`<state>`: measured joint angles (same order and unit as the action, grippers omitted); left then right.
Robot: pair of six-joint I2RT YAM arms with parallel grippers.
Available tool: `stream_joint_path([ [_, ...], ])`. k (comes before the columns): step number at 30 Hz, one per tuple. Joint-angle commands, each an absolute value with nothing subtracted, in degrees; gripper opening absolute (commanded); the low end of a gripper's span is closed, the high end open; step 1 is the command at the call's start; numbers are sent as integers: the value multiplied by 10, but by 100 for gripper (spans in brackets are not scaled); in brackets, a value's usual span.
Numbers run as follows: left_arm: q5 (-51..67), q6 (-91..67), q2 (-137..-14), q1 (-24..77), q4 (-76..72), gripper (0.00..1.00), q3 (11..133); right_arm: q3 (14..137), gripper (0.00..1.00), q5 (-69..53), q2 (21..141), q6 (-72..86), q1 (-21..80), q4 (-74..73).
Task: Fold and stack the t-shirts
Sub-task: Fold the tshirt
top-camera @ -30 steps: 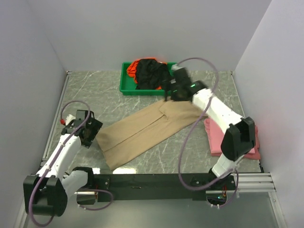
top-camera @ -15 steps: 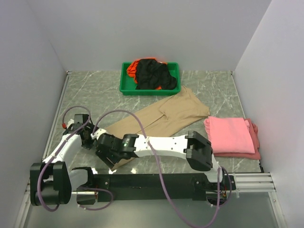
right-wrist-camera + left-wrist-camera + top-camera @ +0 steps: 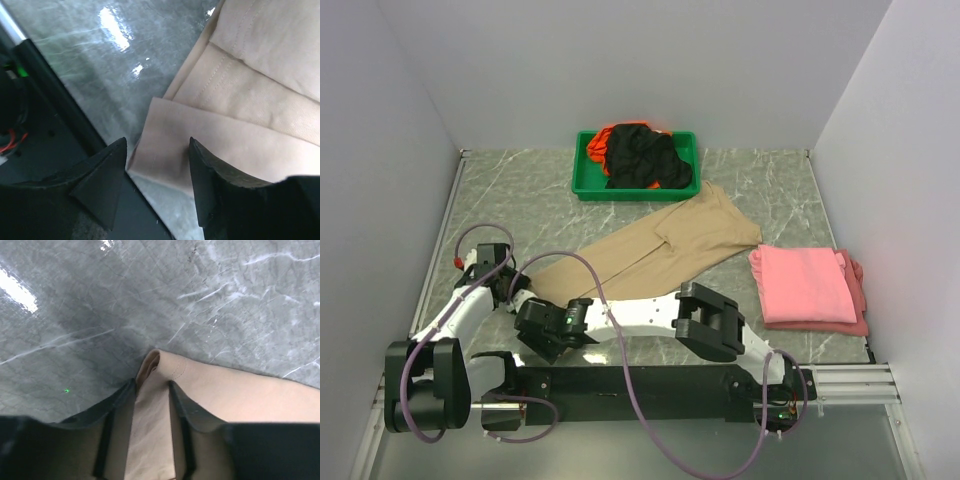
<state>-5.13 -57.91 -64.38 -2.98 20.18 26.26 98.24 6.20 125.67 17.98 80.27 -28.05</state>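
A tan t-shirt (image 3: 660, 255), folded into a long strip, lies diagonally across the table's middle. My left gripper (image 3: 517, 290) sits at the strip's left corner. In the left wrist view, the left gripper (image 3: 152, 385) is closing on a raised fold of the tan t-shirt (image 3: 240, 395). My right gripper (image 3: 538, 335) reaches across to the strip's near-left corner. In the right wrist view, the right gripper (image 3: 157, 145) stands open astride the corner of the tan t-shirt (image 3: 250, 75). A folded pink t-shirt (image 3: 805, 285) lies at the right.
A green tray (image 3: 620, 193) at the back holds a crumpled black t-shirt (image 3: 645, 155) and an orange one (image 3: 597, 148). The right arm's links stretch low along the table's near edge, by the black base rail (image 3: 650, 380). White walls close in three sides.
The right arm swung from the shirt's far end by the tray to its near-left corner, its jaws narrowing. The left gripper began closing on the shirt's left corner.
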Motion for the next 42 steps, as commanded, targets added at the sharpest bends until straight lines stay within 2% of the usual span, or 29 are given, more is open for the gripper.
stream_joint_path([
  [1, -39, -567, -653, -31, 203, 37, 248, 973, 59, 76, 1265, 178, 806, -251],
  [4, -31, -565, -660, -31, 197, 26, 245, 951, 56, 93, 1269, 189, 807, -248],
  [5, -28, -561, -662, -31, 193, 12, 243, 948, 54, 99, 1271, 192, 808, -248],
  [7, -16, -556, -667, -32, 187, 1, 243, 946, 45, 106, 1276, 196, 808, -250],
  [9, -11, -547, -666, -31, 185, 1, 243, 940, 35, 103, 1274, 195, 808, -239],
  [10, -8, -546, -663, -31, 185, 1, 242, 934, 24, 103, 1273, 194, 808, -234],
  [13, -11, -548, -634, -31, 184, 1, 233, 933, 9, 116, 1261, 195, 807, -227],
  [16, -9, -552, -589, -31, 183, 1, 222, 925, 0, 116, 1239, 188, 808, -219],
  [25, 40, -564, -486, -29, 195, 1, 241, 848, 0, 105, 1111, 201, 802, -170],
  [31, 75, -585, -469, -8, 188, 1, 264, 784, 0, 80, 1049, 242, 747, -165],
  [37, 21, -617, -507, 86, 159, 1, 316, 708, 0, 91, 978, 257, 687, -157],
  [42, 2, -633, -615, 170, 131, 1, 382, 647, 0, 103, 924, 273, 647, -155],
])
